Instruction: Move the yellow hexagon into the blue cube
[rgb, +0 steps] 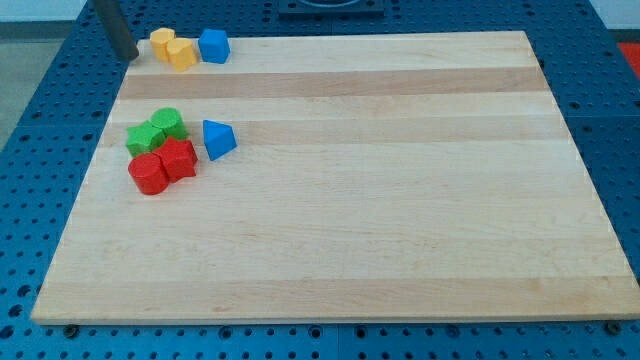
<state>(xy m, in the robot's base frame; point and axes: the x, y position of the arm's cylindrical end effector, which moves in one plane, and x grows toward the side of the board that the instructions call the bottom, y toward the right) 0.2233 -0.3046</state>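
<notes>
My tip (129, 56) sat at the bench (400, 200) upper-left corner, just left of the yellow block (161, 42) and yellow hexagon (181, 53), which sat left of the blue cube (214, 46); no pincer on this rod; green, red, blue blocks clustered lower left.

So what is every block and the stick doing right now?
my tip: at the board's top left corner, just left of the yellow blocks, gap too small to judge.
yellow hexagon: left of the blue cube, not touching it.
other yellow block: touching the hexagon's right.
blue cube: upright, at the top edge.
green blocks: two, huddled together.
red blocks: two, touching, just below the green.
blue triangle block: alone, right of the green.
</notes>
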